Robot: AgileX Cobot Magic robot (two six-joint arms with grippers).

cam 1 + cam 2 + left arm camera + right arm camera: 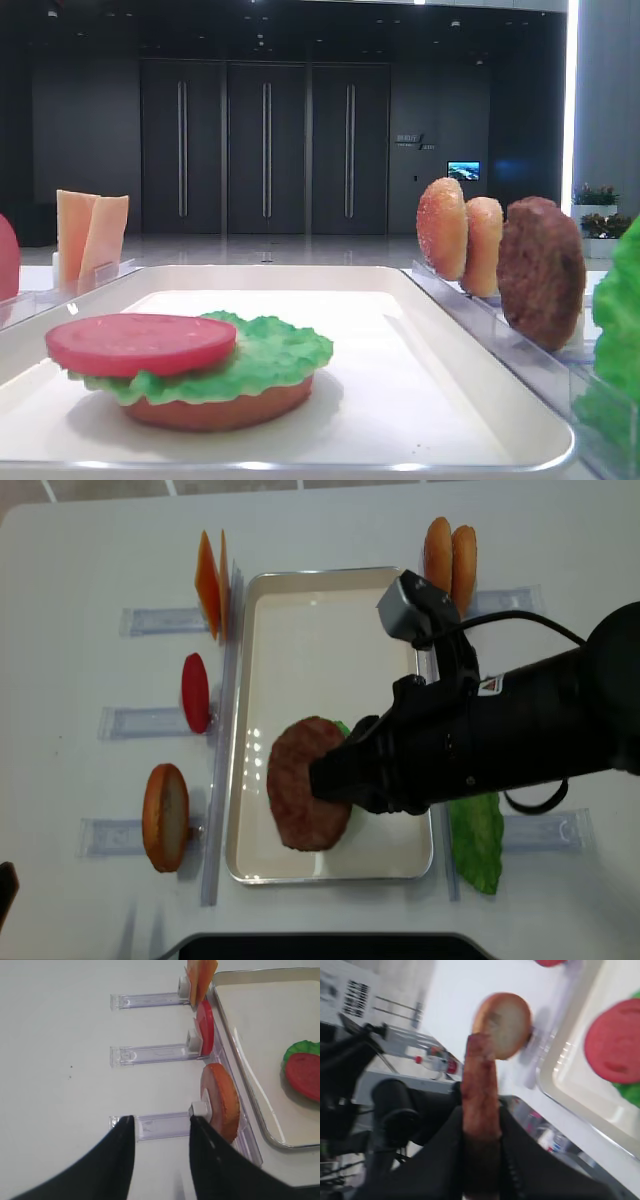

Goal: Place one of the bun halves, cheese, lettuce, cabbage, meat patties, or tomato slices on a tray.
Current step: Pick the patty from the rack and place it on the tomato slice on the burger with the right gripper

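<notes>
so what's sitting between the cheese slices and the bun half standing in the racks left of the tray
In the overhead view, one tomato slice stands on edge in the middle rack, between the cheese and the bun half. The left wrist view shows the same order.

Our right arm (520, 735): bulky black casing, grey camera block (408, 605), looping black cable (525, 630), small red-and-white label.

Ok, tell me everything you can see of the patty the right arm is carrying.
The patty is a dark brown round disc with a rough, grainy surface, like a model of cooked meat. The right claw is shut on its edge, its dark fingers pressing both faces. From above it lies about flat, over the near end of the white tray, hiding the stack there. It has not landed: the front view shows the tomato slice on top still bare. Only the claw touches it.
</notes>
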